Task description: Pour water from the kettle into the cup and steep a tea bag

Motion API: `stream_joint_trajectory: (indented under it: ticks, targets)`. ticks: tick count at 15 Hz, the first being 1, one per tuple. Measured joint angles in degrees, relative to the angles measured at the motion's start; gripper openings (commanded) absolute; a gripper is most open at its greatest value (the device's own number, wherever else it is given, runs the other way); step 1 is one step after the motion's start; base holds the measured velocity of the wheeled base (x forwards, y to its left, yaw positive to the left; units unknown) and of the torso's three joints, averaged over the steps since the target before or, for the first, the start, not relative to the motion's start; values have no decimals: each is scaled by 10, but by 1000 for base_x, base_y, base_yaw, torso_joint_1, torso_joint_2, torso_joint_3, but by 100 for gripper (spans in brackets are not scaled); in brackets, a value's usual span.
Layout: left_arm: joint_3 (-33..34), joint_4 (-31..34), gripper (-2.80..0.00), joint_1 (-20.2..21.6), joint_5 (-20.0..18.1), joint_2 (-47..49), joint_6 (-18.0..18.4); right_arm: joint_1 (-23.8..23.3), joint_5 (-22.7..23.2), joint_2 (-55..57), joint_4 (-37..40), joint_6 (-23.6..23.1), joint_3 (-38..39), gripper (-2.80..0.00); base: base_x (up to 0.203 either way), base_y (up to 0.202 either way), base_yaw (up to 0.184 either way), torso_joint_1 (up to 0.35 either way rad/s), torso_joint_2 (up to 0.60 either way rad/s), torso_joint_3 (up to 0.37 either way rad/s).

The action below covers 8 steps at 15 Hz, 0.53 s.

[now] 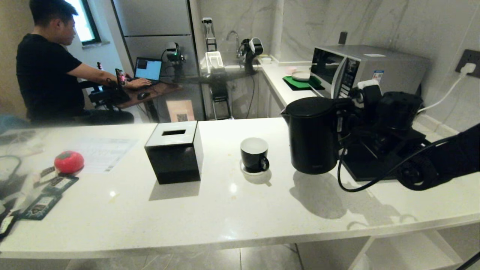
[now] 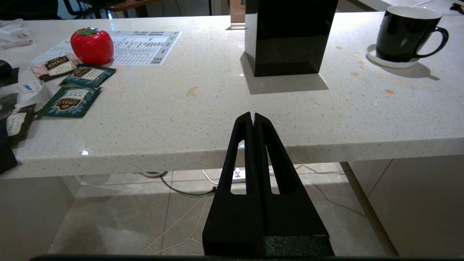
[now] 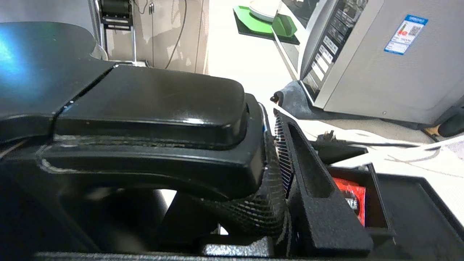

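**Right gripper closed on the kettle handle**

The kettle (image 1: 313, 135) is held upright above the white counter (image 1: 225, 210), at the right side, with its spout turned left. Just to its left is the cup (image 1: 254, 154) on its small white saucer (image 1: 245, 170), apart from the kettle. The right gripper (image 3: 279, 152) is at the far right side of the kettle, and its fingers (image 3: 311, 181) are pinching the kettle handle (image 3: 152, 119). Further left stands the black tissue box (image 1: 174, 152). The left gripper (image 2: 253, 117) hangs before the near counter edge, its fingers pressed together with nothing between them. Dark tea sachets (image 2: 70, 101) and a red tomato-shaped object (image 2: 92, 45) lie at the far left. The tea bags I can see are these sachets.
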Motion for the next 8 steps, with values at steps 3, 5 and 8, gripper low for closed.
stream_joint_trajectory:
  ticks: [3, 5, 8]
  targets:
    - [0, 0, -280, 0, 0, 0, 0, 0, 0, 9, 33, -26, -31, -280, 0, 0, 0, 0, 0, 0]
    - [0, 0, -280, 0, 0, 0, 0, 0, 1, 16, 43, -40, -52, -280, 0, 0, 0, 0, 0, 0]
    - [0, 0, -280, 0, 0, 0, 0, 0, 0, 25, 79, -59, -82, -280, 0, 0, 0, 0, 0, 0]
